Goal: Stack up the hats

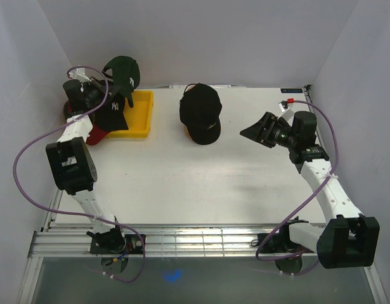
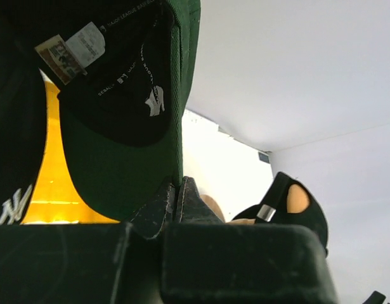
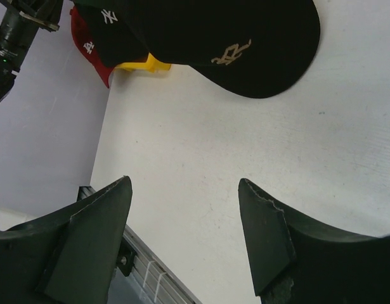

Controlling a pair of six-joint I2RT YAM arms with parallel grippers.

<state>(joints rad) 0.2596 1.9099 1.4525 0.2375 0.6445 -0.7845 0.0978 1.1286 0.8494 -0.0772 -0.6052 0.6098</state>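
Note:
My left gripper (image 1: pixel 112 85) is shut on the brim of a dark green cap (image 1: pixel 122 69) and holds it up at the back left. In the left wrist view its fingers pinch the green cap's (image 2: pixel 131 107) edge. Under it a black NY cap (image 1: pixel 112 113) lies on a red cap (image 1: pixel 96 134). A black cap (image 1: pixel 201 111) with a gold logo sits mid-table on a wooden stand (image 1: pixel 206 135). My right gripper (image 1: pixel 250 133) is open and empty, to the right of that black cap (image 3: pixel 239 38).
A yellow tray (image 1: pixel 137 117) lies at the back left beside the caps, also in the right wrist view (image 3: pixel 147 63). White walls close in the back and both sides. The table's metal front rail (image 3: pixel 144 266) shows at the lower left of the right wrist view.

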